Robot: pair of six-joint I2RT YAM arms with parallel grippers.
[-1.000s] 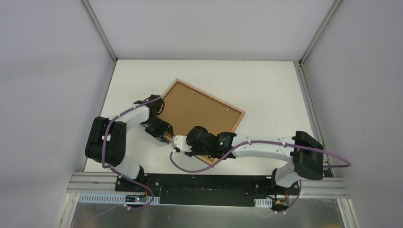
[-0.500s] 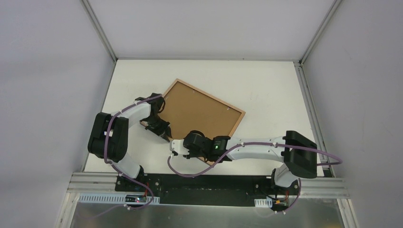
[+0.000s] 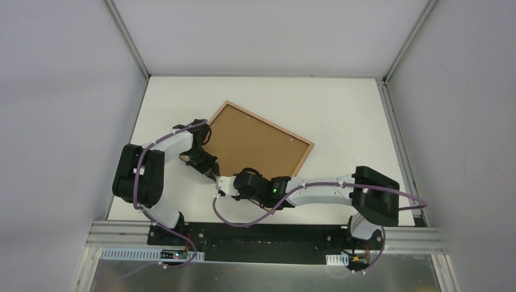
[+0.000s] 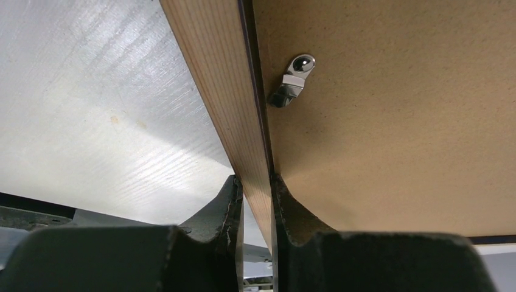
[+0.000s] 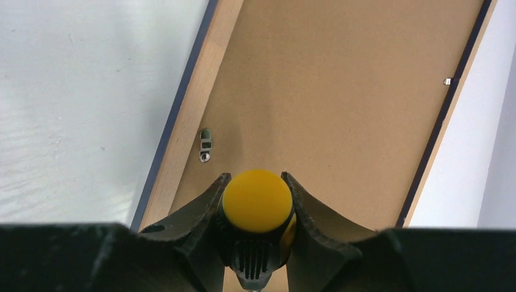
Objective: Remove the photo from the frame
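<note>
Your frame (image 3: 268, 121) lies back-up on the white table (image 3: 347, 115), skewed, at the centre of the top view, with the brown backing board (image 3: 255, 146) facing up. Left gripper (image 4: 255, 188) is clenched on the frame's wooden rail at its left edge, one finger each side. Right gripper (image 5: 254, 182) grasps a yellow-capped tool (image 5: 257, 204) over the board's lower end. Metal turn clip (image 4: 293, 79) sits on the board just beside the pinched rail.
</note>
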